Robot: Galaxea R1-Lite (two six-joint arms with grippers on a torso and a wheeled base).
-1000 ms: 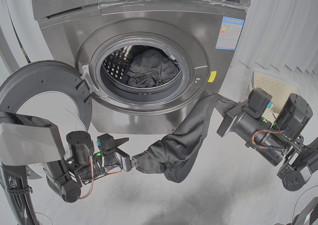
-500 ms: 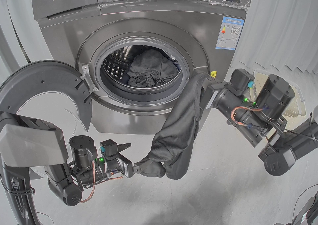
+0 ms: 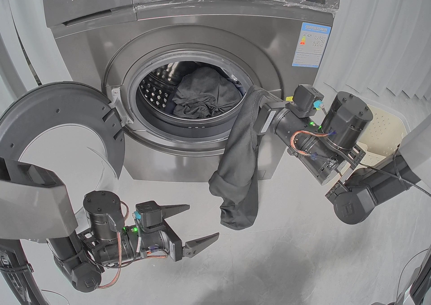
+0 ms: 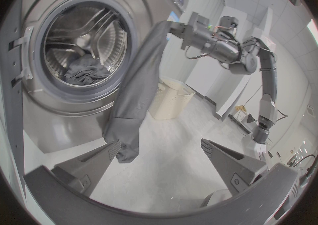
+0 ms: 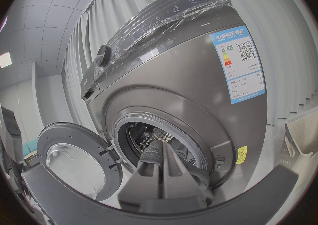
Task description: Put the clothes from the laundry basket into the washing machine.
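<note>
The left hand (image 3: 203, 220) had released, gaping at lower left, while the right hand (image 3: 264, 97), clenched on the top hem of the dark-grey cloth garment (image 3: 240, 153), seemingly soft and light, had swung it mid-frame beside the steel-grey washing machine (image 3: 188, 32) opening.

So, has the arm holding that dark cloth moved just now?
Yes. The right gripper, shut on the dark garment, has swung up and left, away from the laundry basket toward the washing machine opening.
</note>
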